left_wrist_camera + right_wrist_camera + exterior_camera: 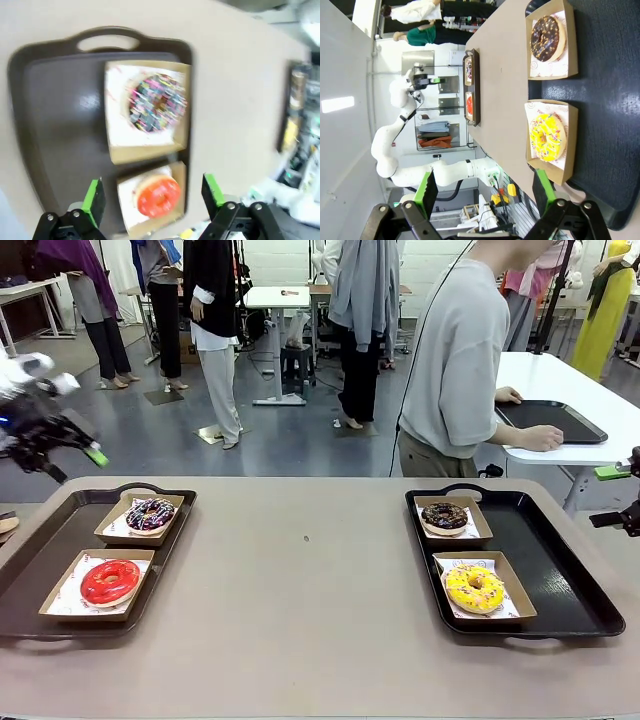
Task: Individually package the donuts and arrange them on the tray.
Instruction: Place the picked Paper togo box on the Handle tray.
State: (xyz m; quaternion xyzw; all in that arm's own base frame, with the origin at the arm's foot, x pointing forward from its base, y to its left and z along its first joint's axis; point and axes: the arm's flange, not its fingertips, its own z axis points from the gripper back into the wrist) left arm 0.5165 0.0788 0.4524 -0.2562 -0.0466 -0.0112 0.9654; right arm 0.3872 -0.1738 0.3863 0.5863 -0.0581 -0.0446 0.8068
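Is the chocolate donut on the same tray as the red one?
No, the chocolate donut sits on the right tray with the yellow donut.

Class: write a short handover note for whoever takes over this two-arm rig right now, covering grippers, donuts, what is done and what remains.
Left gripper: open, empty, above the left black plastic tray.
Right gripper: open, empty, beside the right black plastic tray.
Left tray: purple-white iced sprinkled donut and glossy red donut, each in its own brown cardboard boat.
Right tray: dark chocolate donut and yellow sprinkled donut, likewise boxed.
Done: all four packaged and on trays.
Left: apparently nothing; check alignment.
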